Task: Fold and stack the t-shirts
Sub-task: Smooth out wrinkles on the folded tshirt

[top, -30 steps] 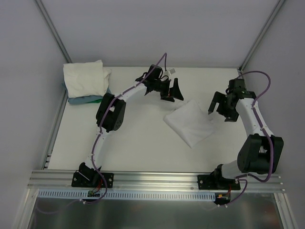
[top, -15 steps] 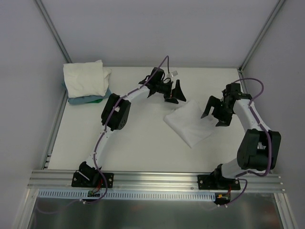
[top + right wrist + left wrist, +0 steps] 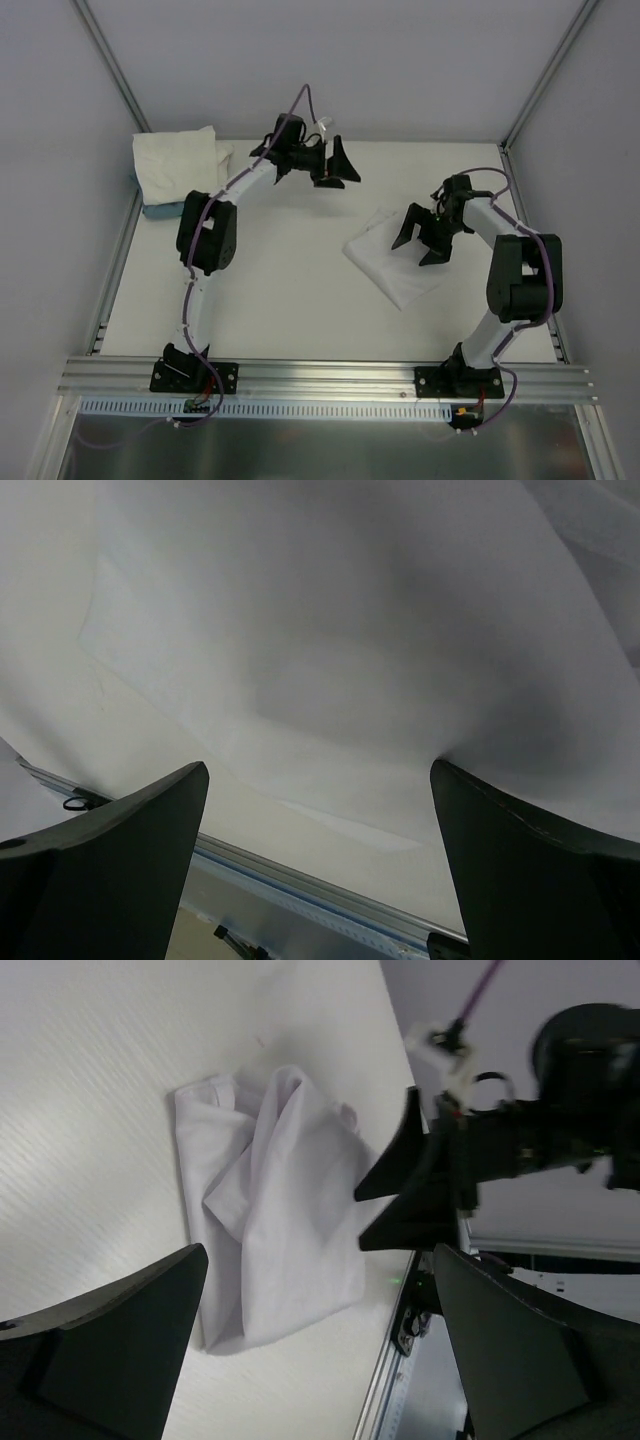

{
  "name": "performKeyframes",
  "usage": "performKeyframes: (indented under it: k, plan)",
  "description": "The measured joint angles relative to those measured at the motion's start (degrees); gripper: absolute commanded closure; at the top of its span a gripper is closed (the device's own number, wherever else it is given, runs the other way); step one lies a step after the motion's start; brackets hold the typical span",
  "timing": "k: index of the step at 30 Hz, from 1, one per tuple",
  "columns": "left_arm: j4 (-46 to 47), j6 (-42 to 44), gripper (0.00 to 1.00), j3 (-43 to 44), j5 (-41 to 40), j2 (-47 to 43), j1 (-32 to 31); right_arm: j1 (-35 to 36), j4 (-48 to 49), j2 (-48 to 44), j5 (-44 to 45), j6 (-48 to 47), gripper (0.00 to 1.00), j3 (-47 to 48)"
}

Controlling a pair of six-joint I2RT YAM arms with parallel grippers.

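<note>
Top external view: folded t-shirt (image 3: 390, 275) lies right of middle, my right gripper (image 3: 420, 243) spread wide just over it.
Next I think I must pinch it and carry it to the white pile (image 3: 180, 165) at upper left. My left gripper (image 3: 337, 172) is spread too, holding nothing. Cloth looks soft, wrinkly.

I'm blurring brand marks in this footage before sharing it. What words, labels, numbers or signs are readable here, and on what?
No text can be read in any view.
White tag near the left gripper: too small and blurred to read.
Folded t-shirt and stacked t-shirts: plain, no print showing.
Table: no markings visible.
</note>
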Motion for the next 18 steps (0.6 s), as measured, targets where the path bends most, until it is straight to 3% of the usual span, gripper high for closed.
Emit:
performKeyframes:
  k: [10,18]
  plan:
    - [-5.31,6.38,0.01,-0.31,-2.19,-22.34,6.93,0.42,-0.37,10.91,-1.99,0.39,0.01,4.87]
    - [-8.15,8.90,0.01,-4.66,-3.41,-27.93,6.88,4.28,-5.22,20.79,-4.44,-0.68,0.00,19.02]
